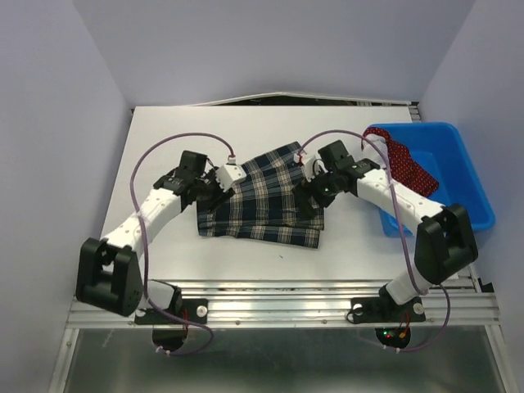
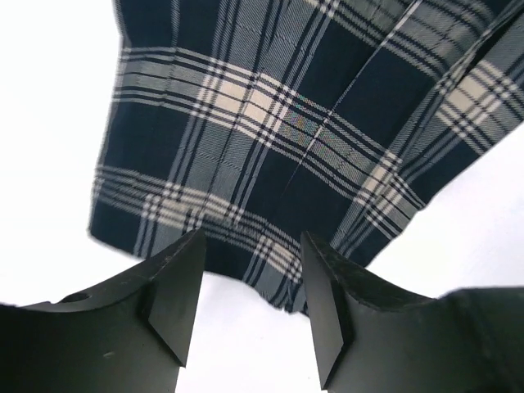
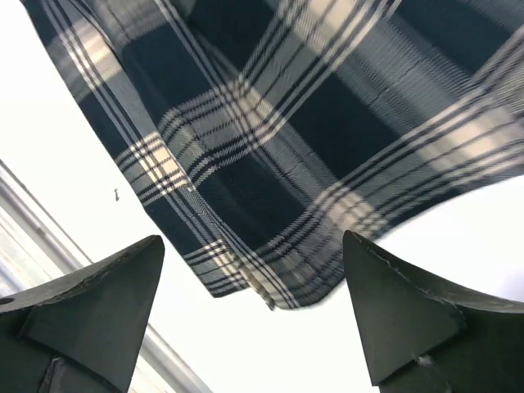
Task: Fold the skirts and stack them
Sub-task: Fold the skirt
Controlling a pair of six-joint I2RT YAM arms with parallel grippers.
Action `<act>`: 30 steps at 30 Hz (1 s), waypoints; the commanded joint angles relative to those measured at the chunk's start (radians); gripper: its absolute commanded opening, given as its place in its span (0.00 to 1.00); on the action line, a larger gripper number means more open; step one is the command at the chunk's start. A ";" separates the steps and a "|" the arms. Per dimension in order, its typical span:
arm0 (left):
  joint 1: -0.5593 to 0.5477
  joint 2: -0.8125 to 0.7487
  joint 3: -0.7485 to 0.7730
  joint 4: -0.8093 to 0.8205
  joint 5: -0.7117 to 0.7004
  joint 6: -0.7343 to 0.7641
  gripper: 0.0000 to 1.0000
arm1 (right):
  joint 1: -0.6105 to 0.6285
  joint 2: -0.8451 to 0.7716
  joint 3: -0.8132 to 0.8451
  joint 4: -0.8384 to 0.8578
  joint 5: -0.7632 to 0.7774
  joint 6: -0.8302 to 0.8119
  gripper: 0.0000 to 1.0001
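The plaid skirt (image 1: 264,201) lies loosely spread in the middle of the white table (image 1: 164,139). My left gripper (image 1: 214,196) hovers at its left edge, open, with nothing between the fingers. In the left wrist view the plaid skirt (image 2: 295,123) lies just beyond the open left gripper (image 2: 254,307). My right gripper (image 1: 309,196) is at the skirt's right edge, wide open and empty. A corner of the plaid skirt (image 3: 278,147) shows ahead of the right gripper (image 3: 254,315). The red polka-dot skirt (image 1: 407,164) hangs over the rim of the blue bin (image 1: 458,176).
The blue bin stands at the table's right edge, beside the right arm. A metal rail (image 1: 278,307) runs along the near table edge, also seen as the rail (image 3: 24,237) in the right wrist view. White walls enclose the back and sides.
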 commanded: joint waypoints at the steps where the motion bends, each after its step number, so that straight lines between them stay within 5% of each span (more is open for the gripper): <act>1: -0.009 0.152 0.006 0.024 -0.038 0.027 0.54 | -0.005 0.100 -0.062 -0.031 -0.069 0.108 0.93; 9: -0.007 0.249 -0.115 0.070 -0.055 -0.016 0.36 | -0.016 0.307 0.027 0.089 0.104 0.050 0.83; 17: -0.009 0.113 -0.218 0.014 -0.063 -0.050 0.29 | -0.025 0.584 0.500 0.137 0.154 -0.042 0.78; 20: -0.009 0.012 -0.169 0.009 -0.038 -0.121 0.51 | -0.025 0.631 0.672 0.109 0.109 -0.024 0.85; 25: -0.026 -0.059 -0.053 0.110 -0.015 -0.240 0.60 | -0.052 0.502 0.685 0.149 0.051 0.122 0.93; 30: -0.099 0.106 0.116 0.199 -0.052 -0.379 0.60 | -0.143 0.320 0.539 0.196 -0.099 0.457 0.97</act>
